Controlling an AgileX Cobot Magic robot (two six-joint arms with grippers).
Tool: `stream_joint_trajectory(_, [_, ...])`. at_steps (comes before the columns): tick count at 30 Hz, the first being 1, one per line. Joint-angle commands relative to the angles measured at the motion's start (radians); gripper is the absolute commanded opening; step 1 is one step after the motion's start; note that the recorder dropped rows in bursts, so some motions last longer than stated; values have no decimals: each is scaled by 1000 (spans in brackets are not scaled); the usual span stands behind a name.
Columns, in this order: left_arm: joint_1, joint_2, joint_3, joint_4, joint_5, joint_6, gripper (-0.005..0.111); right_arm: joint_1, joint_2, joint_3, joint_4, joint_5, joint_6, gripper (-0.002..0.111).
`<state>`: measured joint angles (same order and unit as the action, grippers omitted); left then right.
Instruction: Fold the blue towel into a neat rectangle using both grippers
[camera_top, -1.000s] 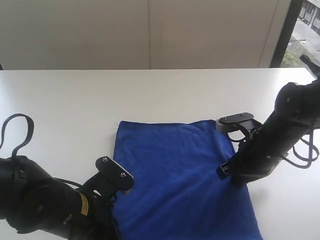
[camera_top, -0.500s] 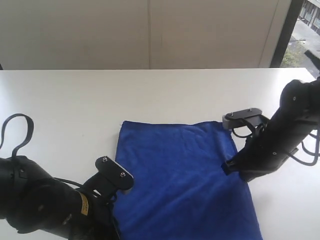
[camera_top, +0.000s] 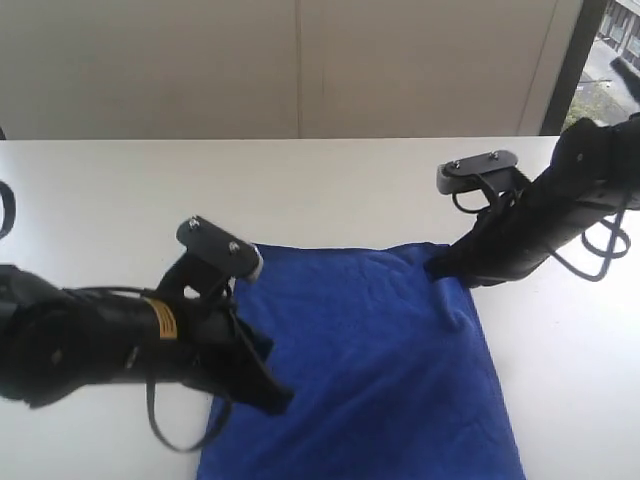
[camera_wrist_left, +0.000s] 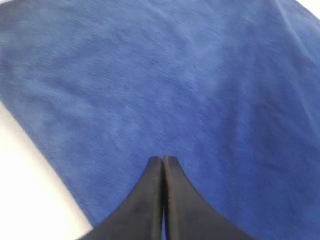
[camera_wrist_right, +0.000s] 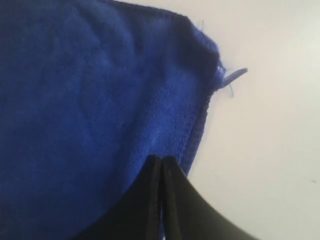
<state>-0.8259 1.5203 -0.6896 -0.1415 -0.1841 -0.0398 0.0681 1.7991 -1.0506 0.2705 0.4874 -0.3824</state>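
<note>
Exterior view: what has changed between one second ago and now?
The left claw came up from the bottom left of the view and reached right, over the left part of the towel. The right claw went from the right edge of the towel up to its upper right corner. Both claws stayed shut, and the towel stayed flat on the table.

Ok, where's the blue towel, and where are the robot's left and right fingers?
blue towel (camera_top: 370, 350), exterior view, middle of the cloth.
left fingers (camera_wrist_left: 154, 172), left wrist view, on one finger's tip.
right fingers (camera_wrist_right: 152, 172), right wrist view, on one finger's tip.
</note>
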Motion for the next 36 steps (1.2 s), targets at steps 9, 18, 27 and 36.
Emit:
stream_joint_trajectory(9, [176,275,-262,53,83,40,0,-5,124,-20,48,-33,-66,0])
stream_joint_trajectory(18, [176,387,-278,53,95,71,0,-5,130,-20,20,-31,-66,0])
stream_joint_trajectory(27, [176,388,-278,53,130,101,0,-5,130,-20,-43,-8,-47,0])
stream_joint_trajectory(36, [176,388,-278,53,162,121,0,-9,130,-20,-43,-8,-36,0])
